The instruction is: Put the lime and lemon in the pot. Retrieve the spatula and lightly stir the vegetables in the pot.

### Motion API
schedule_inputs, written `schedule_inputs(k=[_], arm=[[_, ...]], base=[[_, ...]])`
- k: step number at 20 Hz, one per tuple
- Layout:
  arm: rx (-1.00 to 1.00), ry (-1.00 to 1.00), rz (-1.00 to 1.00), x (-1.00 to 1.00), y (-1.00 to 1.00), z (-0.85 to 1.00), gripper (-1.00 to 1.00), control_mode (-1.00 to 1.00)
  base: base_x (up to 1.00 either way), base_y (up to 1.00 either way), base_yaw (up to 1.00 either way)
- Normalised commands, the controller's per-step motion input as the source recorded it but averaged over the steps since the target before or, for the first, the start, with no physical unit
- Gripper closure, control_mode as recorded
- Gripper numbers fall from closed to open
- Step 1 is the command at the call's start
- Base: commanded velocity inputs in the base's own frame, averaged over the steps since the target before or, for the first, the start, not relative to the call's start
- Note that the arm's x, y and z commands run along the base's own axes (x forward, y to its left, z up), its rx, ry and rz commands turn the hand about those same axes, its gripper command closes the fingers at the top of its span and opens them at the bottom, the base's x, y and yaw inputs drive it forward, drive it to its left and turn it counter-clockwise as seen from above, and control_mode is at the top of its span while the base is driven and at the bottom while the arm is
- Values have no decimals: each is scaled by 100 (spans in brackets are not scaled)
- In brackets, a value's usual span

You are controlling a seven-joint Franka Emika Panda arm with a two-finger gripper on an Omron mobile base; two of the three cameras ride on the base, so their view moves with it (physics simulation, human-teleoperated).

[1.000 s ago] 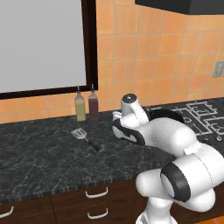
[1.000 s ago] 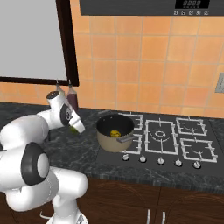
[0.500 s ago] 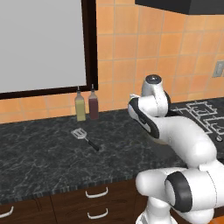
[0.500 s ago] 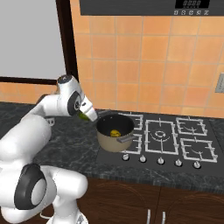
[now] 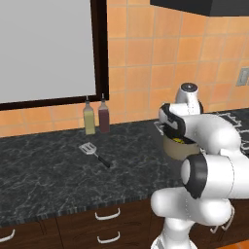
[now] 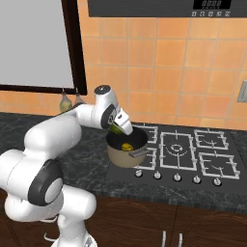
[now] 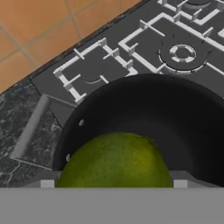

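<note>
My gripper (image 6: 117, 129) hangs over the left side of the tan pot (image 6: 121, 159), shut on the round yellow-green lime (image 6: 115, 129). From the hand view the lime (image 7: 116, 161) sits big between my fingers, right above the pot's black inside (image 7: 175, 109). A yellow lemon (image 6: 127, 146) lies on the pot's bottom. On the dark counter, well to the left of the pot (image 5: 176, 151), lies the spatula (image 5: 94, 152) with its slotted silver head and black handle.
The pot stands on the front left burner of the black stove (image 6: 193, 149). Two bottles (image 5: 96, 117) stand against the tiled wall behind the spatula. A dark-framed window sits above the counter. Drawers run under the counter's front edge.
My arm has swung right from above the counter to above the pot, carrying the lime along. The spatula, pot and lemon have stayed put.
</note>
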Motion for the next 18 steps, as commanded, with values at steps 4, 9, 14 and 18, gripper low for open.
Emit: schedule_inputs(k=[4,9,14,18], arm=[[-3,2,0,25,-35,-69,100,-100],[-3,1,1,16,-21,-46,-100,-100],[0,-3,9,-15,0,3,-100,-100],[0,-9,21,-1,-2,24,-100,-100]], base=[[0,0,0],[0,0,0],[0,0,0],[0,0,0]])
